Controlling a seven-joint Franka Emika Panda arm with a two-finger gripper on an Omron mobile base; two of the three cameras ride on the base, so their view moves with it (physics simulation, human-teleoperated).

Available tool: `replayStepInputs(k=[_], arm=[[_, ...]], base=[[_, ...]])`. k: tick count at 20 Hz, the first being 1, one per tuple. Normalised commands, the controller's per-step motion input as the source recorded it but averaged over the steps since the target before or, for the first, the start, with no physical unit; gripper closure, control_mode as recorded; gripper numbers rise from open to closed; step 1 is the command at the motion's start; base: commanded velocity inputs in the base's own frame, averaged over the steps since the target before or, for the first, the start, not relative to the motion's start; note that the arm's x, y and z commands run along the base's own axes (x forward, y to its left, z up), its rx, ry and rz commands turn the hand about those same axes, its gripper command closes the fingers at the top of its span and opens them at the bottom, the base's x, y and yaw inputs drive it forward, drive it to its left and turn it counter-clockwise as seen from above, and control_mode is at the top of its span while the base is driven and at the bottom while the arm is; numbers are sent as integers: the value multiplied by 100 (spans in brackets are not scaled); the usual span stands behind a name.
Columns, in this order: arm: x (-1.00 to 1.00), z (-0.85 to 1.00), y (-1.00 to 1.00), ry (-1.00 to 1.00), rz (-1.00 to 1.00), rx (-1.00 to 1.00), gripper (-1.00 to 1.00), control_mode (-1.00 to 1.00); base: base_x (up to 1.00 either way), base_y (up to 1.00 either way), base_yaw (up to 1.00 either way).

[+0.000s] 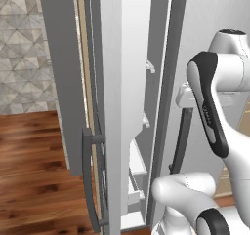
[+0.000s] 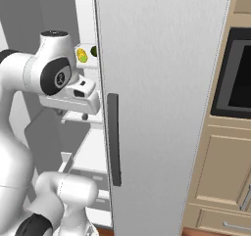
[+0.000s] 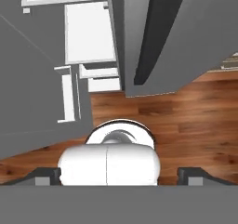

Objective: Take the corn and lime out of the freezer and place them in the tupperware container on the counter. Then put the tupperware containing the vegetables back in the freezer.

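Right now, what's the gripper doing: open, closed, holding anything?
Gripper: open, jaws spread wide apart, nothing held between them. It points down at the wood floor beside the freezer.

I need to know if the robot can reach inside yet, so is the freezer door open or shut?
Open. The freezer door stands swung out, and white shelves show inside, with the corn on an upper one.

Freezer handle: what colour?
Dark grey; the handle on the freezer shows best in the left base view.
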Motion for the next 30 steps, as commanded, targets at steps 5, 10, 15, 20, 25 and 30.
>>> replayStepInputs(k=[5,10,15,20,25,30], arm=[[-2,0,0,5,0,0,-100,100],[0,0,0,0,0,0,-100,100],[0,0,0,0,0,0,-100,100],[0,0,0,0,0,0,-100,100],[0,0,0,0,0,0,-100,100],[0,0,0,0,0,0,-100,100]], base=[[1,0,0],[74,0,0],[56,2,0],[5,41,0],[11,47,0],[37,22,0]])
